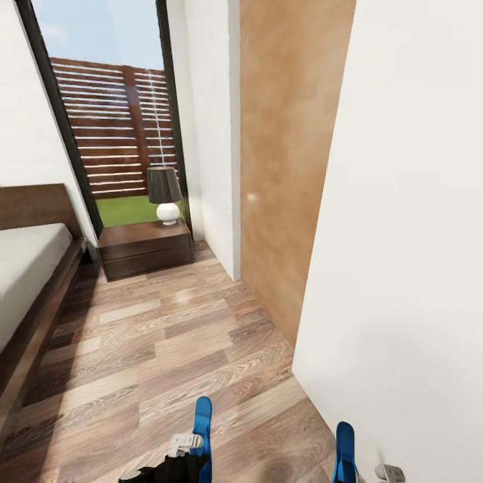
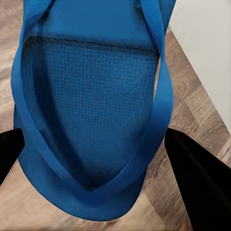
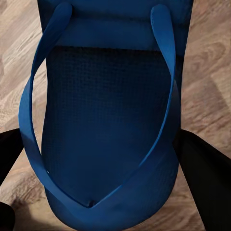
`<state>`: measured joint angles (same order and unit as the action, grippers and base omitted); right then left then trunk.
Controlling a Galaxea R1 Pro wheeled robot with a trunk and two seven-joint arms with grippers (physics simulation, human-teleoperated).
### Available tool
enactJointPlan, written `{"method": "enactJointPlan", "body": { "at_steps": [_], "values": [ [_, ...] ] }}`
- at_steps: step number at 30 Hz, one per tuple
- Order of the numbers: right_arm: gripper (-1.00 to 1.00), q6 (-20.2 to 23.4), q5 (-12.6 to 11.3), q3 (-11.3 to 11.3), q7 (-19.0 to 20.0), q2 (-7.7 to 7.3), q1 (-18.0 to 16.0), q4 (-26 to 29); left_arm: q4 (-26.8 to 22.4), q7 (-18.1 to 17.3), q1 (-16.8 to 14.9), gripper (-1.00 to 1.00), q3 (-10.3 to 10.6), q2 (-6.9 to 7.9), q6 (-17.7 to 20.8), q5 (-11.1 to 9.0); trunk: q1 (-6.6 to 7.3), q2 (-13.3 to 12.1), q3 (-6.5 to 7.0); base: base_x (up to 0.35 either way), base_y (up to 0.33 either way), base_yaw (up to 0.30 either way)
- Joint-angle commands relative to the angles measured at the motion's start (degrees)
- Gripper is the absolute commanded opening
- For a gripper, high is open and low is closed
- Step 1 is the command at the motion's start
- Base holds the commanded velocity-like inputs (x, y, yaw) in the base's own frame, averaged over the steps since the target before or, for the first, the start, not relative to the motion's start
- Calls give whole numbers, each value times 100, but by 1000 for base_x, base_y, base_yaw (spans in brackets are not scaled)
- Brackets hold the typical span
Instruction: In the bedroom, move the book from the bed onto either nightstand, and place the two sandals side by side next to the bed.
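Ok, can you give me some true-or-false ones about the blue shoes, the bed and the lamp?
1. Each gripper holds a flat bright blue sandal: the left gripper has one sandal, the right gripper the other. True.
2. The lamp with the dark shade and round white base stands on the wood plank floor. False: it stands on the small dark brown wooden nightstand.
3. The low bed with the dark wood frame and pale mattress is at the left in the head view. True.
4. Both blue sandals lie on the mattress. False: both are held above the floor.
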<state>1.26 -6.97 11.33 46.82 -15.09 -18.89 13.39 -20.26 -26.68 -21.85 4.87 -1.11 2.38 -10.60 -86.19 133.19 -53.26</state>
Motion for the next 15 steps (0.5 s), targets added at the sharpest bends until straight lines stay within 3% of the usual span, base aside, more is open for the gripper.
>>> {"method": "enactJointPlan", "body": {
  "at_steps": [1,15],
  "values": [
    [-100,15,-50,-8,21,-3,-1,-3,-1,5,-4,-100,32,2,22,-56,1,2,-5,0,0,290],
    [-100,15,-50,-8,15,-3,-1,-3,-3,5,-4,-100,32,-2,21,-56,1,2,-5,0,0,292]
  ]
}}
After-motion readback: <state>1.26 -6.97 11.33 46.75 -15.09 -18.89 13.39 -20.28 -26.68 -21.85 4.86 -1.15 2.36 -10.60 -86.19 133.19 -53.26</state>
